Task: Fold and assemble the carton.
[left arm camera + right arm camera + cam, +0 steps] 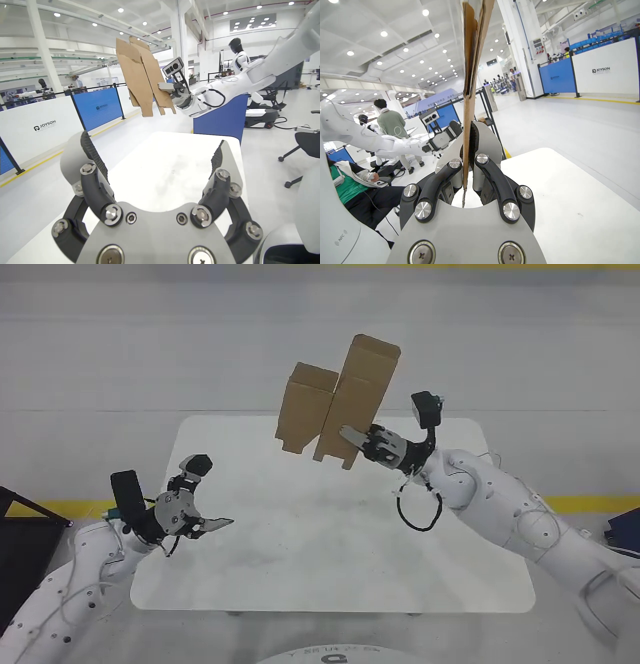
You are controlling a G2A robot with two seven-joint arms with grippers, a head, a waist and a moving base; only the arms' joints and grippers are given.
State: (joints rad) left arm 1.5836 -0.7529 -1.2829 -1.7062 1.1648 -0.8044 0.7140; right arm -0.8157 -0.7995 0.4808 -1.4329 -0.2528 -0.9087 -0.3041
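Observation:
A flattened brown carton [335,404] hangs in the air above the far edge of the white table [330,564]. My right gripper [352,436] is shut on the carton's lower edge, holding it upright. In the right wrist view the carton [470,75] stands edge-on between the clamped fingers [480,140]. My left gripper [205,526] is open and holds nothing, well above the table's left part. In the left wrist view its fingers [90,150] stand wide apart, with the carton [142,77] and the right gripper [166,87] farther off.
The table's surface [170,170] under both arms is bare white with faint scuffs. A black object [20,544] stands off the table's left side. A blue barrier panel [98,107] and a yellow floor line [590,502] lie beyond the table.

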